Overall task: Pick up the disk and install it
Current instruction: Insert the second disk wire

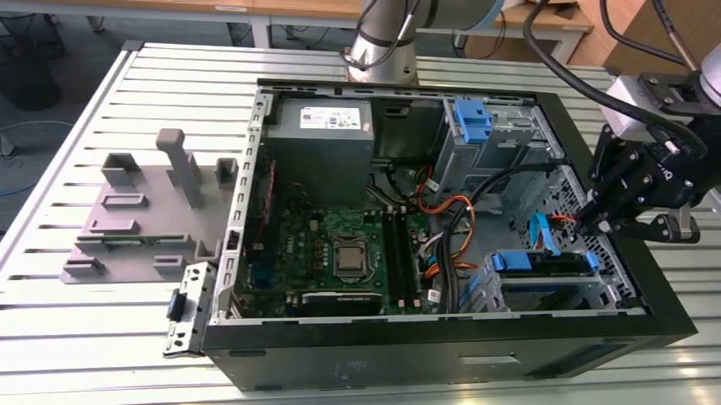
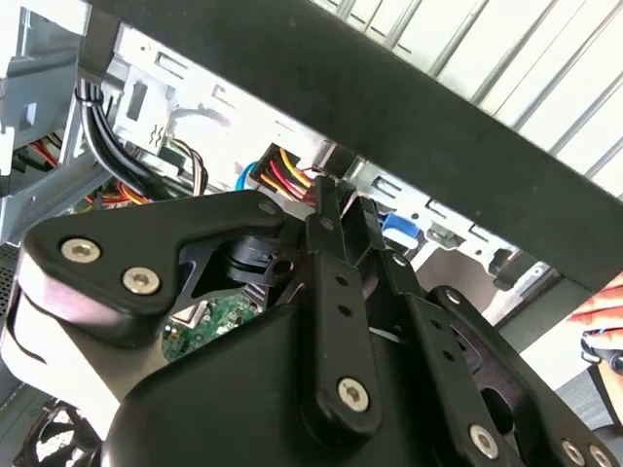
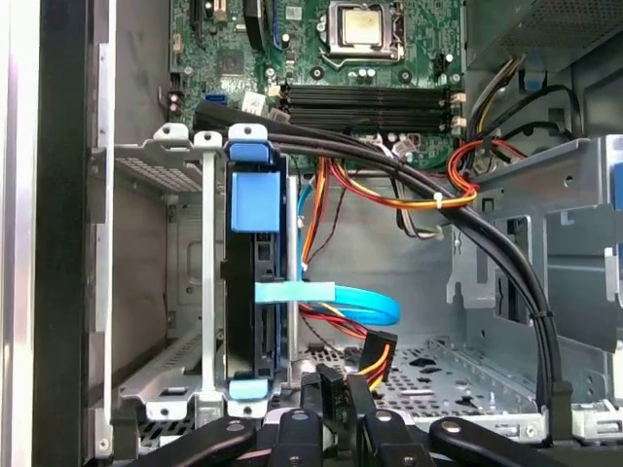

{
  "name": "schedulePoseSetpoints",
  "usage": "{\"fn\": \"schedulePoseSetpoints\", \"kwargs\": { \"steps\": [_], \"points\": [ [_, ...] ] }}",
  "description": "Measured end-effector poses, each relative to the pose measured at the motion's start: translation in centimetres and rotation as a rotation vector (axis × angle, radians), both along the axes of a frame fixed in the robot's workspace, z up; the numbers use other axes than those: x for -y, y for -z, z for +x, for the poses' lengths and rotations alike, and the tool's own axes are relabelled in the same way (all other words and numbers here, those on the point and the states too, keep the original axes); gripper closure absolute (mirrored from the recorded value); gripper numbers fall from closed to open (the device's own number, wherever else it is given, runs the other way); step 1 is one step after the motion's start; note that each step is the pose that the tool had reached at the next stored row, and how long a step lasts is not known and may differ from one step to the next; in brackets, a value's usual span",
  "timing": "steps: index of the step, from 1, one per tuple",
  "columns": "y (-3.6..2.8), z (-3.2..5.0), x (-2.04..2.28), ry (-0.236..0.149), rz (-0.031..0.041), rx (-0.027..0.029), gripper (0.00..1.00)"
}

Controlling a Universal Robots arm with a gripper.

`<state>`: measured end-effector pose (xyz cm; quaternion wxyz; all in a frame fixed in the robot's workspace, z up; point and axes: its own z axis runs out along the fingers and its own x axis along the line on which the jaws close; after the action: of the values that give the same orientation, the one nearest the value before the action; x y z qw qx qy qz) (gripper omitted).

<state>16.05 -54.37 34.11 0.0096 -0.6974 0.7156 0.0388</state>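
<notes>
The disk [image 1: 544,261], framed by its blue carrier, sits slotted in the drive cage at the open computer case's [image 1: 372,359] near corner, toward the exterior view's right. In the first wrist view the disk [image 3: 255,209] stands edge-on between the cage's metal rails. My gripper [image 1: 595,226] hovers just above the case's right wall, beside that cage and apart from the disk. Its fingers [image 3: 313,381] are shut together in both wrist views, with nothing seen between them. A light-blue flat cable [image 3: 331,297] and a black connector [image 3: 378,352] with coloured wires lie just beyond the gripper [image 3: 338,384].
A second cage with a bare blue bracket [image 1: 474,118] stands at the case's far right. Power supply [image 1: 321,126], motherboard [image 1: 338,253] and black cable bundles [image 3: 487,253] fill the case. A grey fixture [image 1: 147,211] rests on the slatted table. A person's hand [image 2: 599,311] shows outside the case.
</notes>
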Motion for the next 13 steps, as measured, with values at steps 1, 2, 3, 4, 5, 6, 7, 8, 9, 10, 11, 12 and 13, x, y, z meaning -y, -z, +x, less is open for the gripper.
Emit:
{"fn": "schedulePoseSetpoints", "kwargs": {
  "steps": [1,2,3,4,5,6,7,8,9,10,11,12,13],
  "points": [
    [0.02,-0.30,0.00,0.000,0.0002,0.0018,0.76],
    [0.03,-0.59,0.01,0.000,0.0001,0.0037,0.76],
    [0.05,-0.86,0.01,0.000,0.0001,0.0055,0.76],
    [0.07,-1.07,0.00,0.000,0.0001,0.0069,0.76],
    [0.09,-1.26,0.01,0.000,0.0002,0.0082,0.76],
    [0.10,-1.44,0.00,0.000,0.0002,0.0094,0.76],
    [0.10,-1.55,0.00,0.000,0.0002,0.0104,0.76],
    [0.11,-1.62,0.03,0.000,0.0002,0.0111,0.76],
    [0.11,-1.67,0.10,0.000,0.0001,0.0117,0.76],
    [0.11,-1.71,0.20,0.000,0.0001,0.0121,0.76],
    [0.11,-1.76,0.33,0.000,0.0002,0.0125,0.76],
    [0.11,-1.81,0.53,0.000,0.0002,0.0130,0.76],
    [0.11,-1.85,0.73,0.000,0.0002,0.0133,0.76]
  ]
}}
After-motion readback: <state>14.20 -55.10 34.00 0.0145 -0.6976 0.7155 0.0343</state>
